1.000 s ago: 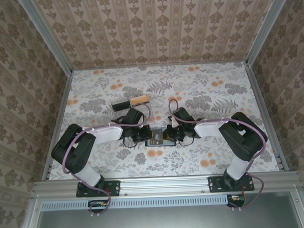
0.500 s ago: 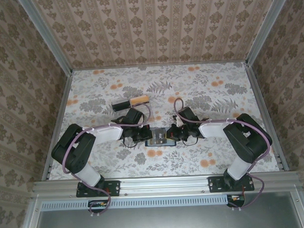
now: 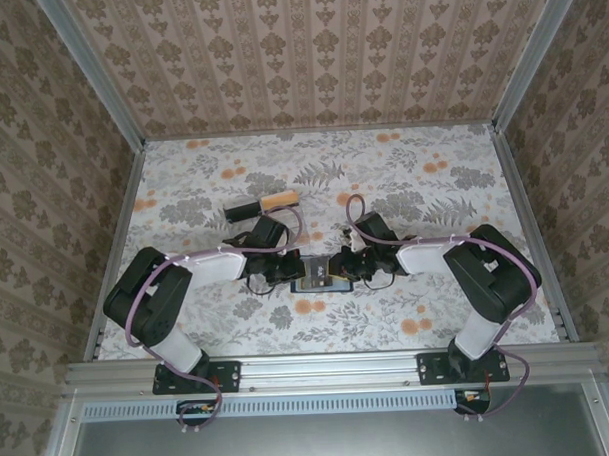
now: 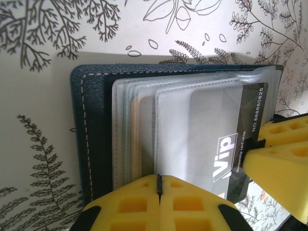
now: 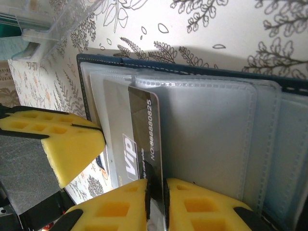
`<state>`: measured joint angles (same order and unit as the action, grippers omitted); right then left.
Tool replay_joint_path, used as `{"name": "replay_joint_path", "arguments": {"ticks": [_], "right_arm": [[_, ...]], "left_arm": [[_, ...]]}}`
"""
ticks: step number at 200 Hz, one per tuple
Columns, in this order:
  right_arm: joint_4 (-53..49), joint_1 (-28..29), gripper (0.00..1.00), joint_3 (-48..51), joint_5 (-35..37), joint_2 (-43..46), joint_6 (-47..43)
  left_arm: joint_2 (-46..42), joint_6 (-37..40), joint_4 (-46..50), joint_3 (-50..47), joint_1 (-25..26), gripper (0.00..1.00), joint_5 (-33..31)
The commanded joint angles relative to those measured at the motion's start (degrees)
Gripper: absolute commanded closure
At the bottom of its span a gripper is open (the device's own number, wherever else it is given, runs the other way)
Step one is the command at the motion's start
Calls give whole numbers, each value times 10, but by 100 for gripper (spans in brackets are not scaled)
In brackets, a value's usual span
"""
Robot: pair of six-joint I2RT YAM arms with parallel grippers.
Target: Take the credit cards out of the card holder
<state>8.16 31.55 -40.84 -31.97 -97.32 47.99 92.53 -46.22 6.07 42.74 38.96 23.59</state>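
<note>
At the holder's (image 4: 91, 120) open edge, the shut left claw (image 4: 159, 180) should pin it down while the right claw (image 5: 156, 185), nipping the black card (image 5: 144, 125), pulls straight out of its sleeve (image 5: 207, 125).

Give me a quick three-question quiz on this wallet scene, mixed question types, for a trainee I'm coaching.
1. True or false: the black card is completely out of the card holder.
2. Which claw pinches that card? A) left B) right C) neither
3. Fill in: the large pale word printed on the card reads ____.

Key: 1 false, part of it sits under a clear sleeve; 2 B, the right claw; 3 VIP.
</note>
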Motion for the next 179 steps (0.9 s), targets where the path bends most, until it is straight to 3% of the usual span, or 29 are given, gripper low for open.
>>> {"name": "replay_joint_path", "arguments": {"ticks": [1, 47, 179], "right_arm": [[-9, 0, 81, -3, 6, -24, -4], [-23, -3, 97, 12, 18, -5, -11], [-98, -80, 98, 72, 8, 126, -55]], "left_arm": [[21, 13, 43, -4, 1, 100, -17], [19, 14, 47, -4, 0, 100, -20], [-7, 23, 54, 0, -13, 97, -7]]}}
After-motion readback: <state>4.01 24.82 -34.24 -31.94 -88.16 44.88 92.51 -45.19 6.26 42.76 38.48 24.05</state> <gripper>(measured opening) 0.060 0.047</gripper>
